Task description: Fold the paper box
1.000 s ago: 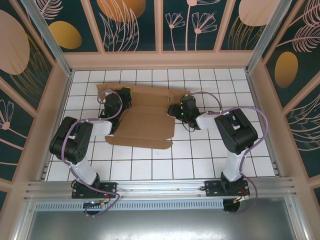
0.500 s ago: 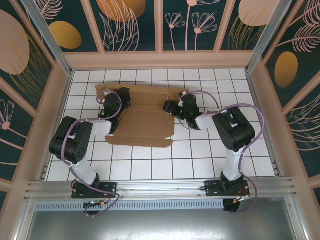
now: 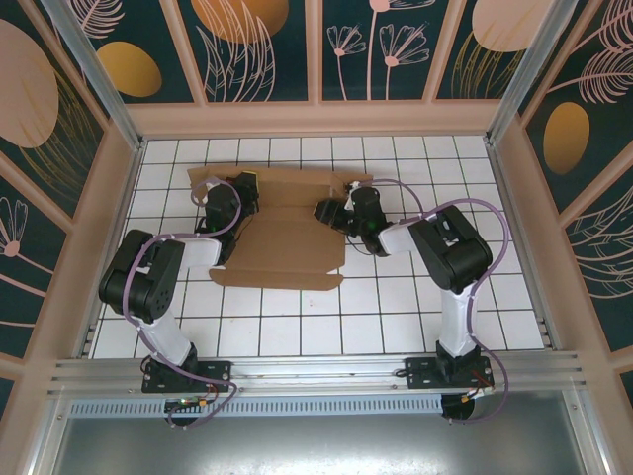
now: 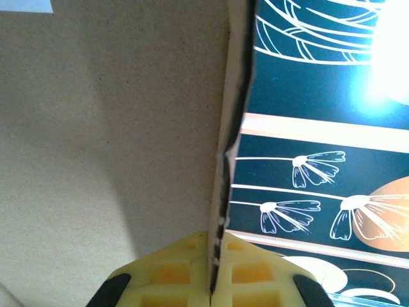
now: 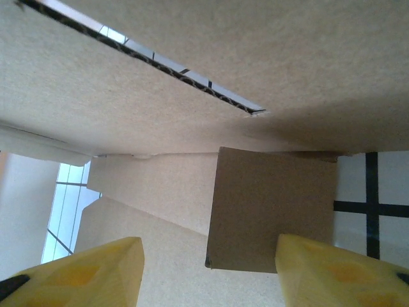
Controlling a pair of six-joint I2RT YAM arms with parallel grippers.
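Leftward has slid right pincer (image 3: pixel 324 212), agape over paper box (image 3: pixel 287 247); left pincer (image 4: pixel 212 256) clamps its edge.

Paper box (image 3: pixel 287 247) on white-tiled table (image 3: pixel 396 317)

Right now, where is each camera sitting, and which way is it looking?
Top external: high behind the bases, looking down at the tiled table and paper box; left arm and right arm show.
Left wrist: on the left arm, looking along the box's edge toward the painted wall; left fingers pinch that edge.
Right wrist: on the right arm, close to the cardboard; right fingers apart.
Shared: all see the box.
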